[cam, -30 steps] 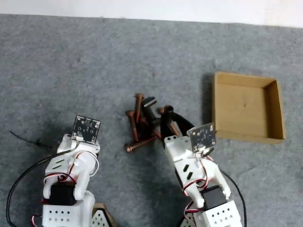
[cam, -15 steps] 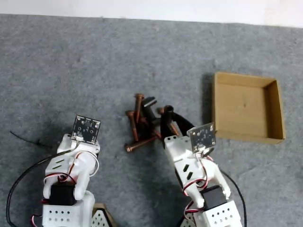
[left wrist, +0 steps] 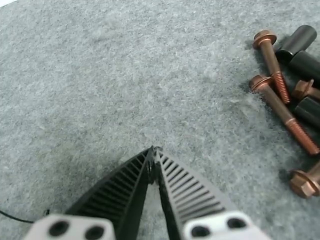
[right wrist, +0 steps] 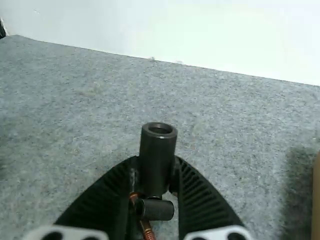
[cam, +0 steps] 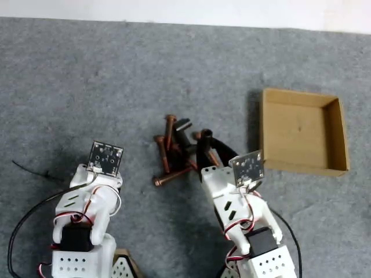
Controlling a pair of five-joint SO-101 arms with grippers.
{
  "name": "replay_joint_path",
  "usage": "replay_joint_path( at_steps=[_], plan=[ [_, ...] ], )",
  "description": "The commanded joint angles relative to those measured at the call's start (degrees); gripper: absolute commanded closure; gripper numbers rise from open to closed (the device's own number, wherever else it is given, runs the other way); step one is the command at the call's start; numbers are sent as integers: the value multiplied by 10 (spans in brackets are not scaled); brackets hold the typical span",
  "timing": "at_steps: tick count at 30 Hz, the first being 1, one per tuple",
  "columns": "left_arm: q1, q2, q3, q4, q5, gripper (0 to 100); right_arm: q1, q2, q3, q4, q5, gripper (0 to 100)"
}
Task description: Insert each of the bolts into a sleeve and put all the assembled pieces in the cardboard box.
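Sleeve (right wrist: 158,150) gripped in our right hand (right wrist: 155,167) could slip if neighbouring bolts (left wrist: 283,114) snag it; our left hand (left wrist: 154,154) is pressed together, empty.

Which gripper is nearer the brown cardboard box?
Right. The right gripper, shut on a black sleeve, is close to the brown cardboard box; the left gripper lies beyond the copper bolts.

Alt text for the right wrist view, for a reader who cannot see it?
The right gripper clamps a black sleeve, its open end past the fingertips. A second sleeve and part of a copper bolt show between the fingers, over grey carpet.
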Motion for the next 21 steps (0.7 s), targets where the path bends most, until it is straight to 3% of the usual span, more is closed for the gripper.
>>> replay_joint_path(
  at_steps=[1, 21],
  plan=[
    [-8, -7, -3, -10, 0, 990, 6, -10, 58, 2, 7, 995],
    [-22, -7, -4, -11, 0, 990, 6, -10, 58, 2, 7, 995]
  ],
)
